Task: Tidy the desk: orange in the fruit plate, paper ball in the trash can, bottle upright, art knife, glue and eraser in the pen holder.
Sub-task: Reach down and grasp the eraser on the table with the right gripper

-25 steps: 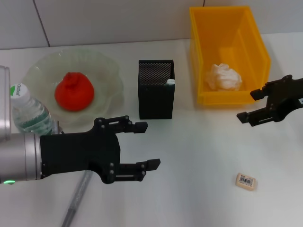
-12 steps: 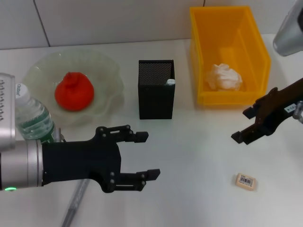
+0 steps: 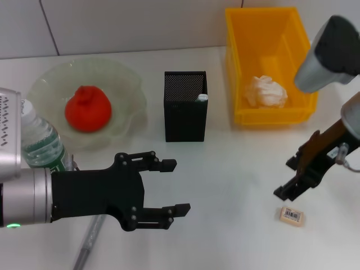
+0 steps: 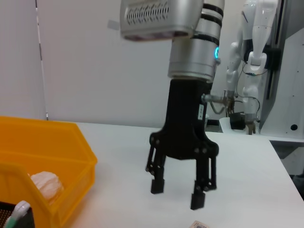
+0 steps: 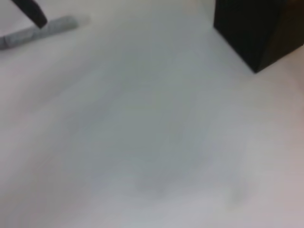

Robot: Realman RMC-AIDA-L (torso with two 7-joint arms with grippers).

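My right gripper (image 3: 293, 179) has its fingers spread, tips pointing down, hanging just above the eraser (image 3: 292, 215) and a little to the pen-holder side of it; nothing is between the fingers. From the left wrist camera I see the same fingers (image 4: 157, 185) apart and clear of the surface (image 3: 236, 169), with a corner of the eraser (image 4: 198, 224) just below them. I judge the step in hand to be the eraser pickup, with the approach not yet finished.

My left gripper (image 3: 160, 187) also has its fingers parted and empty, hovering in front of the pen holder (image 3: 185, 106), nearer me. A grey rod-like tool (image 3: 89, 239), probably the art knife, lies on the surface nearer me than the left gripper, farther from the pen holder on my left; the arm covers part of it.

Judging from how things lie, the other items look settled: the orange (image 3: 87, 108) sits in the fruit plate (image 3: 126, 84) left of the pen holder, the paper ball (image 3: 265, 91) lies in the yellow trash can (image 3: 306, 62) to the holder's right, the bottle (image 3: 37, 140) stands upright beside the plate, and a white-capped thing, perhaps the glue (image 3: 202, 98), shows in the holder's corner.

Next I need to shift the right fingers over the eraser so they straddle it, lower to the surface, and close.
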